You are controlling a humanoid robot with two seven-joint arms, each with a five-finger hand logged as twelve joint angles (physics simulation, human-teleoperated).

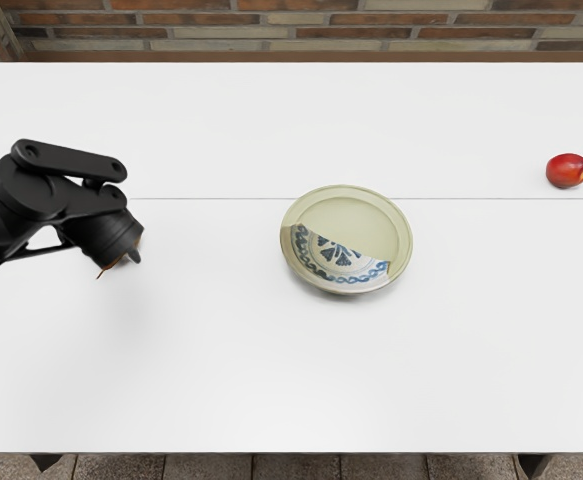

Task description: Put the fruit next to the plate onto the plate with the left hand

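My left hand comes in from the left edge and hovers over the table, well left of the plate. Its fingers curl downward around a small brownish fruit. Only slivers of that fruit show beneath the black fingers; the rest is hidden. The plate, pale green with a blue pattern inside, sits at the table's middle with nothing on it. A red fruit lies alone far to the right, near the table's right edge.
The white table has a thin seam running across it at the plate's far rim. A brick wall stands behind the far edge. The front edge runs along the bottom of the view.
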